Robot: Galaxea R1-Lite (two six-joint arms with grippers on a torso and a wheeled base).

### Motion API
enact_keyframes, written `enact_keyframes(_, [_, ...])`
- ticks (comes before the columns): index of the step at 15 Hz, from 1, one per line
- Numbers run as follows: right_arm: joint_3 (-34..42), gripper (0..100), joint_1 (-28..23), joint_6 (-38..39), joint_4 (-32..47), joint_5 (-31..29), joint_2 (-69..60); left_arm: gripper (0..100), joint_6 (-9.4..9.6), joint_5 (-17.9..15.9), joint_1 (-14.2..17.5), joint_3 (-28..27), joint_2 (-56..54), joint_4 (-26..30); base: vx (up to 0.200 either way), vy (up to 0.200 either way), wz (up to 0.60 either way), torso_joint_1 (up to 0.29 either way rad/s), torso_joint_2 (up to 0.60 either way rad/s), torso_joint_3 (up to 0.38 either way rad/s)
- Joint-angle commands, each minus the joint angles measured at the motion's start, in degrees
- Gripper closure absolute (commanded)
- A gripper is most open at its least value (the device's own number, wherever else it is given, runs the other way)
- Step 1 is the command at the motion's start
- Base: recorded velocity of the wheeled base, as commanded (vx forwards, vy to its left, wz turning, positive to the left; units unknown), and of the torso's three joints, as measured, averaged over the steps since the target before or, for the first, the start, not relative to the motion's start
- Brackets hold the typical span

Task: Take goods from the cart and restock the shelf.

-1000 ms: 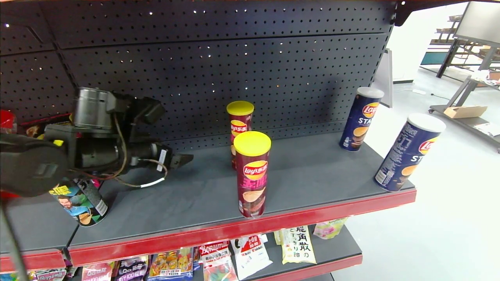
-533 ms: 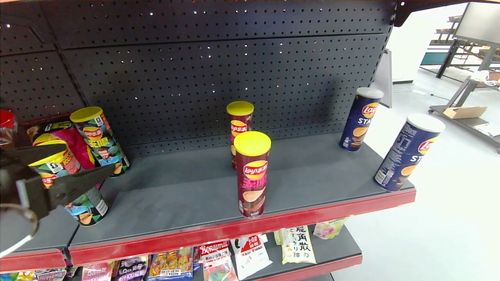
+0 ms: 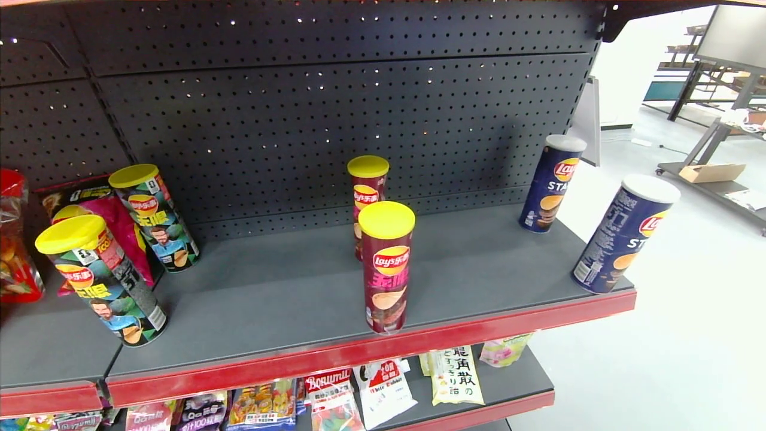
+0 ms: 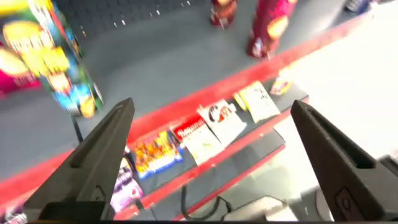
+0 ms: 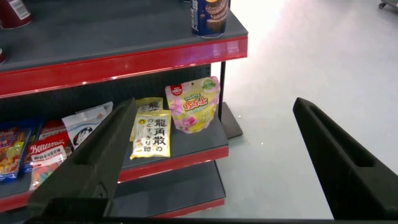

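Goods stand on the dark grey metal shelf (image 3: 269, 311) with a red front lip. A maroon yellow-lidded tube can (image 3: 386, 269) is at the lip, with a second maroon can (image 3: 367, 185) just behind it. Two dark blue white-lidded tube cans (image 3: 553, 182) stand toward the right end and two multicoloured yellow-lidded tube cans (image 3: 102, 281) at the left. We record the left hand (image 4: 212, 106) spread wide and empty, out in front of the lip. The right hand (image 5: 214, 102) is likewise spread and empty, facing the snack packets (image 5: 152, 134) on the lower shelf (image 5: 186, 163).

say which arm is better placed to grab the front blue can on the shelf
Probably right: the right gripper, open, faces the right end of the shelf, blue can close ahead. The left gripper faces the colourful can at the left end.
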Motion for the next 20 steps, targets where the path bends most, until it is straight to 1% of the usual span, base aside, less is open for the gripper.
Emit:
enact_keyframes(1, [-0.01, 0, 0.00, -0.13, -0.01, 0.00, 0.09, 0, -0.22, 1.40, 0.03, 5.38, -10.77, 2.69, 0.000, 0.000, 0.00, 0.000, 0.00, 0.000])
enact_keyframes(2, [0.07, 0, 0.00, -0.04, -0.01, 0.09, 0.09, 0, -0.57, 3.51, 0.03, 6.00, -10.77, 2.61, 0.000, 0.000, 0.00, 0.000, 0.00, 0.000])
enact_keyframes(3, [0.07, 0, 0.09, -0.04, -0.01, 0.09, 0.09, 0, -0.57, 3.95, 0.03, 6.44, -10.68, 2.61, 0.000, 0.000, 0.00, 0.000, 0.00, 0.000])
enact_keyframes(4, [-0.01, 0, 0.09, -0.04, -0.01, 0.09, 0.09, 0, -0.57, 5.35, 0.03, 8.46, -10.77, 1.64, 0.000, 0.000, 0.00, 0.000, 0.00, 0.000])
enact_keyframes(5, [0.07, 0, 0.09, -0.04, -0.01, 0.09, 0.09, 0, -0.66, 6.50, 0.03, 9.07, -10.77, 1.02, 0.000, 0.000, 0.00, 0.000, 0.00, 0.000])
enact_keyframes(6, [-0.01, 0, 0.18, -0.04, -0.01, 0.09, 0.09, 0, -0.75, 8.78, 0.03, 11.98, -10.77, -2.14, 0.000, 0.000, 0.00, 0.000, 0.00, 0.000])
enact_keyframes(7, [-0.01, 0, 0.09, -0.04, -0.01, 0.09, 0.09, 0, -0.66, 8.96, 0.03, 13.73, -10.77, -4.95, 0.000, 0.000, 0.60, -0.002, 0.00, 0.002])
enact_keyframes(8, [-0.01, 0, 0.18, -0.13, -0.01, 0.09, 0.18, 0, -0.66, 9.04, 0.03, 14.61, -10.68, -6.18, 0.000, 0.000, 0.60, 0.002, 0.00, 0.002])
enact_keyframes(12, [0.07, 0, 0.44, -0.13, -0.01, 0.09, 0.18, 0, -0.66, 8.96, 0.11, 15.23, -10.77, -6.71, 0.000, 0.000, 0.60, 0.007, 0.00, 0.005])
enact_keyframes(14, [0.07, 0, 0.44, -0.04, -0.01, 0.09, 0.09, 0, -0.66, 9.04, 0.11, 14.96, -10.59, -6.80, 0.000, 0.000, 0.00, 0.000, 0.00, 0.000])
enact_keyframes(15, [-0.01, 0, 0.35, 0.05, -0.01, 0.09, 0.09, 0, -0.66, 9.13, 0.47, 14.70, -10.50, -6.80, 0.000, 0.000, 0.00, 0.000, 0.00, 0.000])
enact_keyframes(16, [0.07, 0, 0.35, -0.04, -0.01, 0.09, 0.09, 0, -0.93, 10.71, 1.43, 14.35, -9.89, -6.71, 0.000, 0.000, 0.00, 0.000, 0.00, 0.000])
enact_keyframes(17, [0.07, 0, 0.44, -0.13, -0.01, 0.09, 0.18, 0, -2.24, 13.61, 3.10, 14.00, -8.04, -6.80, 0.000, 0.000, 0.00, 0.000, 0.00, 0.000])
enact_keyframes(18, [-0.01, 0, 0.44, -0.04, -0.01, 0.09, 0.09, 0, -3.47, 14.41, 4.86, 13.12, -6.11, -6.80, 0.000, 0.000, 0.00, 0.000, 0.00, 0.000])
enact_keyframes(19, [0.07, 0, 0.44, -0.04, -0.01, 0.09, 0.09, 0, -3.56, 14.41, 6.18, 12.33, -4.97, -6.80, 0.000, 0.000, 0.00, 0.000, 0.00, 0.000])
enact_keyframes(20, [-0.01, 0, 0.35, -0.04, -0.01, 0.09, 0.09, 0, -3.65, 14.49, 6.18, 12.77, -5.49, -6.80, 0.000, 0.000, 0.00, 0.000, 0.00, 0.000])
